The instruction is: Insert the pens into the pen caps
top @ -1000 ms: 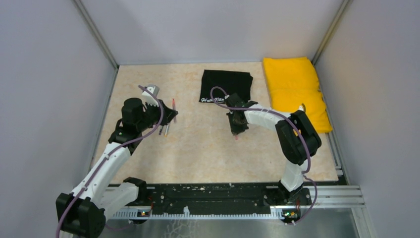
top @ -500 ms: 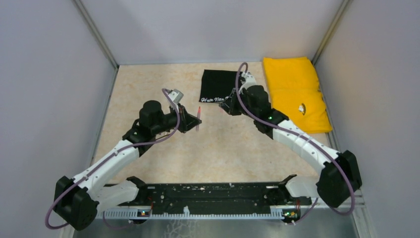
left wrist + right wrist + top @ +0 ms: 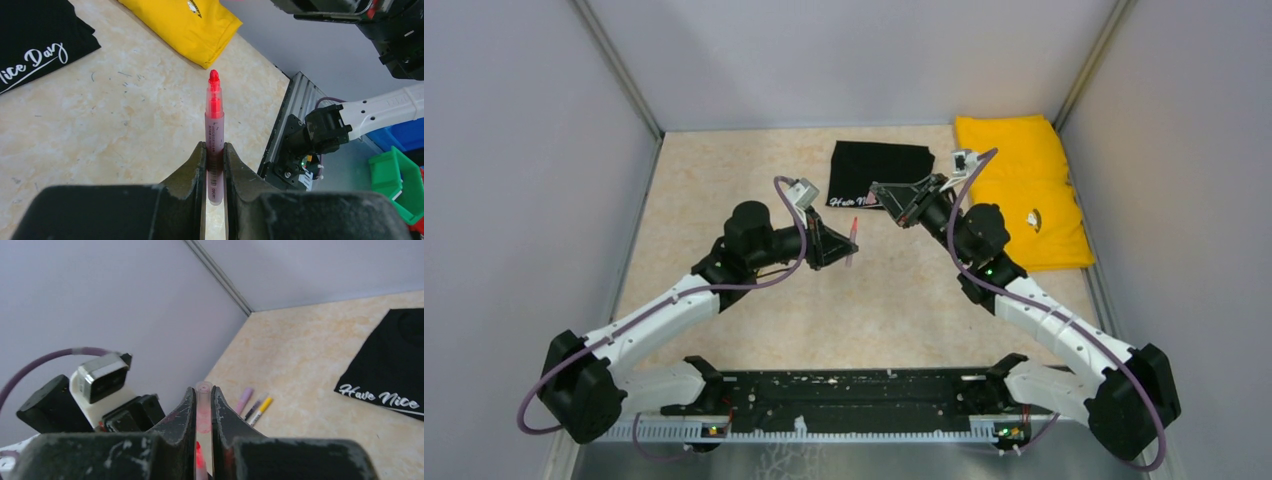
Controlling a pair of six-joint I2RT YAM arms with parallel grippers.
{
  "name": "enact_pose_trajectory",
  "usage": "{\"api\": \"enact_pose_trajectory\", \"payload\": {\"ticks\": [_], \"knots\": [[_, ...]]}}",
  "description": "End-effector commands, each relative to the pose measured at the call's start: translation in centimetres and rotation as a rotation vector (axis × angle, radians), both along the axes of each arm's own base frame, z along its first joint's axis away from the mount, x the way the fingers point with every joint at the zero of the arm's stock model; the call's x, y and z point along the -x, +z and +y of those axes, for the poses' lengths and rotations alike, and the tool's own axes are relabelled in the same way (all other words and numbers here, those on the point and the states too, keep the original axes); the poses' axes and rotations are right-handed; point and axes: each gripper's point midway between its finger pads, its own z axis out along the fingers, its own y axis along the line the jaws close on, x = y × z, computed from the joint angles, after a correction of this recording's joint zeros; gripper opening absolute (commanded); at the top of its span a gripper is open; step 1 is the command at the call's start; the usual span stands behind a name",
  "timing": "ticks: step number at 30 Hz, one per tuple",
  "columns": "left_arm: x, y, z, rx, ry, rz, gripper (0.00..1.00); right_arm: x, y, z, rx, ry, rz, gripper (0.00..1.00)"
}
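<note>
My left gripper [image 3: 841, 244] is shut on the reddish-pink pen [image 3: 852, 238] and holds it above the table. In the left wrist view the pen [image 3: 215, 115] stands out of the gripper [image 3: 214, 148], its bare red tip pointing away. My right gripper [image 3: 876, 188] is raised over the black cloth, facing the left one. It [image 3: 202, 390] is shut on a clear reddish pen cap [image 3: 203, 407]. Pen tip and cap are apart. Three other pens lie on the table: a pale pink-purple one, a dark one and a white one with a yellow end [image 3: 261, 410].
A black printed T-shirt [image 3: 894, 165] lies at the back middle and a folded yellow cloth [image 3: 1019, 190] at the back right. Grey walls close in the table. The black rail [image 3: 854, 395] runs along the near edge. A green bin [image 3: 395, 182] stands beyond the table.
The right arm rose from the table and both arms swung toward the middle. The left carried the reddish-pink pen rightward; the right lifted the cap and turned to face the left gripper.
</note>
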Motion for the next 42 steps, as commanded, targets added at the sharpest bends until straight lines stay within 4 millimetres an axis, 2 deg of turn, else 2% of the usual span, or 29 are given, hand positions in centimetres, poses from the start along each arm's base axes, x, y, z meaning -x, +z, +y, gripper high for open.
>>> {"api": "enact_pose_trajectory", "payload": {"ticks": [1, 7, 19, 42], "knots": [[0.7, 2.4, -1.3, 0.049, -0.068, -0.070, 0.00, 2.4, 5.2, 0.3, -0.134, 0.085, -0.157, 0.00], [0.7, 2.5, -1.4, 0.048, -0.072, -0.083, 0.00, 3.0, 5.2, 1.0, -0.124, 0.139, -0.181, 0.00], [1.0, 2.6, -1.2, 0.044, -0.080, -0.106, 0.00, 2.6, 3.9, 2.2, -0.047, 0.180, -0.156, 0.00], [0.9, 2.5, -1.1, 0.034, -0.080, -0.110, 0.00, 2.2, 2.7, 2.2, 0.024, 0.173, -0.122, 0.00]]}}
